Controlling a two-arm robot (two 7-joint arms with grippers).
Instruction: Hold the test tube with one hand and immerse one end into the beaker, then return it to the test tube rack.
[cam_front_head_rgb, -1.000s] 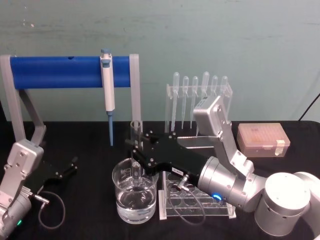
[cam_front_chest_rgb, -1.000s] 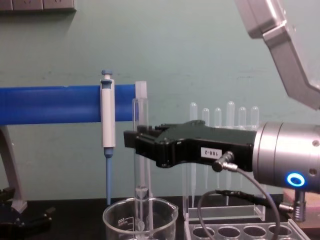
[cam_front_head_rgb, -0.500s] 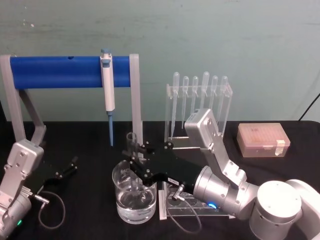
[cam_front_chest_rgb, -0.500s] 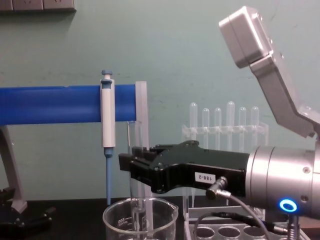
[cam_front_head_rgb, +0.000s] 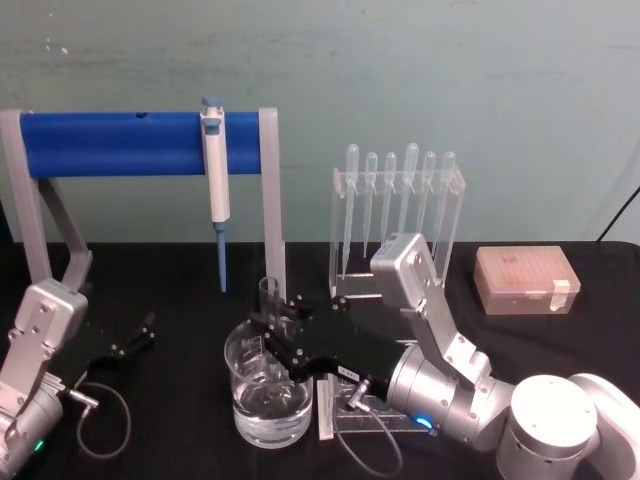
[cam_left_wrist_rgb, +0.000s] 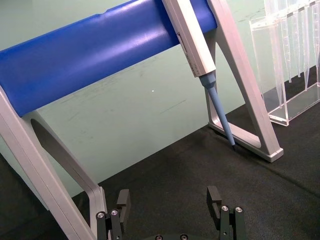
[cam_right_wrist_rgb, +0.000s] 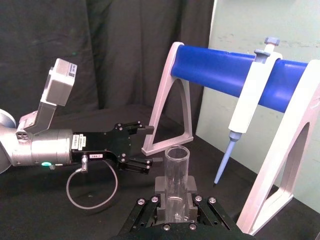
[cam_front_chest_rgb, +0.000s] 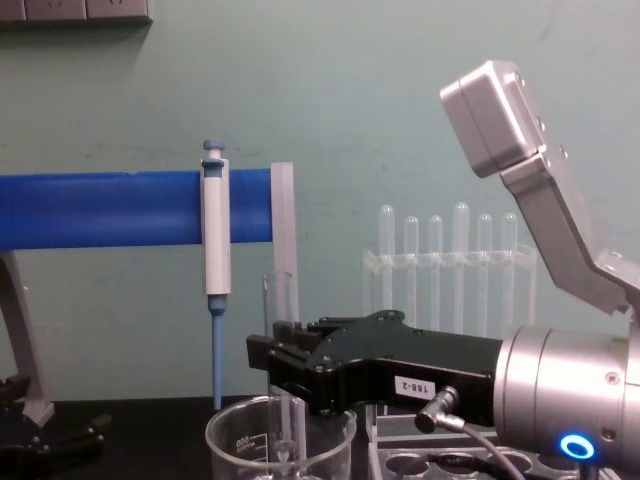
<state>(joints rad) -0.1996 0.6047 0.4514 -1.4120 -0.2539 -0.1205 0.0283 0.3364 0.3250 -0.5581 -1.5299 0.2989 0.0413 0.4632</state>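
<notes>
Test tube (cam_front_head_rgb: 270, 298) upright, clamped in right hand (cam_front_head_rgb: 272, 328), lower end inside beaker (cam_front_head_rgb: 243, 395); left hand (cam_front_head_rgb: 138, 337) parked, spread apart.

Tube (cam_front_head_rgb: 271, 296) in beaker (cam_front_head_rgb: 243, 415), rack (cam_front_head_rgb: 326, 408) rt.

A: Light?
B: Soft, even, moderately bright. The pale green wall (cam_front_head_rgb: 400, 80) is lit flat.
A: From where?
B: Looks like overhead. There's a pale sheen along the top of the blue cylindrical bar (cam_left_wrist_rgb: 100, 55).
A: Shadows?
B: Weak. The black cloth tabletop (cam_front_head_rgb: 180, 290) swallows them, and the black curtain backdrop (cam_right_wrist_rgb: 100, 50) stays dim.
A: Glare?
B: Small white glints on the wide clear glass beaker (cam_front_head_rgb: 240, 395) and on the lip of the clear glass test tube (cam_right_wrist_rgb: 176, 155). Bright patches on the silver cylindrical wrist (cam_front_chest_rgb: 560, 390), plus its glowing blue ring light (cam_front_chest_rgb: 577, 446).
</notes>
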